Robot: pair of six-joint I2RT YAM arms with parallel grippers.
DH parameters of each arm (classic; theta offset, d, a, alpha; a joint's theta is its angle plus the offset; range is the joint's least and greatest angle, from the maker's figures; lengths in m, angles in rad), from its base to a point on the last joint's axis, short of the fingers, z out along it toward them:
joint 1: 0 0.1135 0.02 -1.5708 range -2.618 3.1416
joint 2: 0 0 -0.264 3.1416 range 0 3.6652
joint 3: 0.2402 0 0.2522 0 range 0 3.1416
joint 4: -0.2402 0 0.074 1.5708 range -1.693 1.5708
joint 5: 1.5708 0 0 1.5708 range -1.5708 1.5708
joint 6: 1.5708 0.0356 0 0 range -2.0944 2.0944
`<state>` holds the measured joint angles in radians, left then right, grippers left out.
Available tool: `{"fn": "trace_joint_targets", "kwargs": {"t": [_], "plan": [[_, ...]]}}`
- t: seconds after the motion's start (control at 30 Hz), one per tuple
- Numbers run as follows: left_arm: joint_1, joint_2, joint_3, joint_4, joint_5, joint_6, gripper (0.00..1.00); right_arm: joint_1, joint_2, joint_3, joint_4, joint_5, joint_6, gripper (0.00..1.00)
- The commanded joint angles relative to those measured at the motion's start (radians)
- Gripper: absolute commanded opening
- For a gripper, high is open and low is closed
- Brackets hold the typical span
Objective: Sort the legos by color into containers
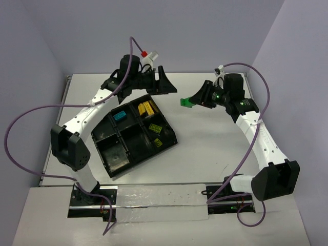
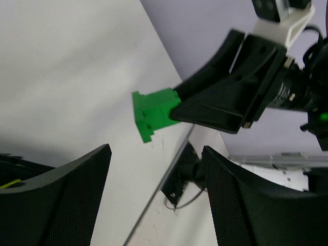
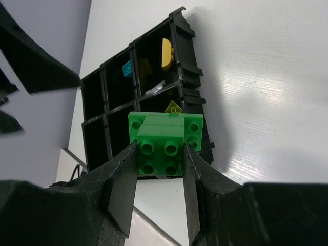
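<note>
My right gripper (image 1: 192, 101) is shut on a green lego (image 3: 163, 142) and holds it in the air to the right of the black tray (image 1: 173, 134); the green lego also shows in the top view (image 1: 187, 102) and in the left wrist view (image 2: 152, 113). The tray's six compartments hold a light blue lego (image 1: 121, 115) at the back and yellow legos (image 1: 148, 107) (image 1: 156, 135) on the right side. My left gripper (image 1: 166, 84) is open and empty, raised beyond the tray's far corner, pointing right towards the green lego.
The tray sits turned at an angle at table centre-left. The table's back edge (image 1: 154, 74) and the purple walls are close behind both grippers. A taped strip (image 1: 159, 200) runs between the arm bases at the near edge.
</note>
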<state>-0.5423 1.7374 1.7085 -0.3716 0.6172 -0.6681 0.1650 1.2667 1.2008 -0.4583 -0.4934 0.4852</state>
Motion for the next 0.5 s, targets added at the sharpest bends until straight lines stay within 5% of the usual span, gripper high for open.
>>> {"fn": "trace_joint_targets", "kwargs": {"t": [0.0,0.47], "plan": [[-0.032,0.036,-0.055,0.153,0.157,-0.076,0.79,0.023,0.016,0.047,0.026,0.012,0.009,0.00],[-0.097,0.113,0.011,0.069,0.135,-0.032,0.68,0.030,0.011,0.038,0.061,-0.048,0.043,0.00]]}}
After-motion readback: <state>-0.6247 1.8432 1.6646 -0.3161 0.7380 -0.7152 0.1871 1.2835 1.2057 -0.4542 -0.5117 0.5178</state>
